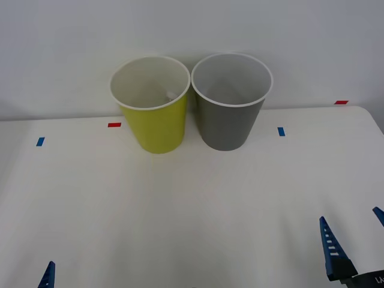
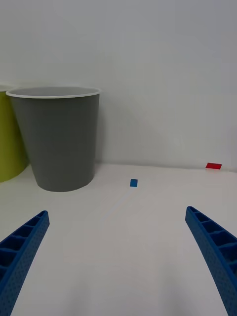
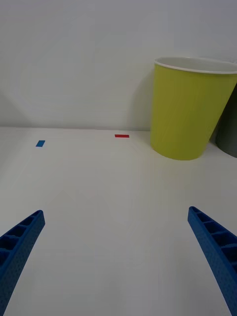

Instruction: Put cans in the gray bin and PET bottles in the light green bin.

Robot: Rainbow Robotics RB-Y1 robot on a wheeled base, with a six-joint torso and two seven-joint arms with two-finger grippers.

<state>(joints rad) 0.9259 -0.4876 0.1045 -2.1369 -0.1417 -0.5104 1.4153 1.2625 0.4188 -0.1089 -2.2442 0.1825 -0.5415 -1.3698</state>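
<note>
Your left claw [image 3: 116, 261] hovers above the counter's [image 1: 180, 210] near-left corner, fingers spread wide and holding nothing. Ahead of it the white surface lies open all the way to the far edge, where a blue tape mark [image 1: 40, 141] and a red tape mark [image 1: 114, 125] are stuck down.

Next comes the light green bin [image 1: 153, 114], standing upright near the middle of the far edge with its mouth up and its long axis vertical. Inside, low against the white wall, you can make out a small pale shape [image 1: 170, 94]; whether it is the bottle cannot be told.

Just beside it stands the gray bin [image 1: 230, 111], also upright, rims nearly touching. Neither bin carries a label or readable writing.

Past the gray bin lie another blue tape mark [image 1: 281, 131] and a red tape mark [image 1: 341, 102] at the far-right corner.

Your right claw [image 1: 354, 231] hovers at the near-right corner, released, fingers wide apart, with open counter before it.
</note>
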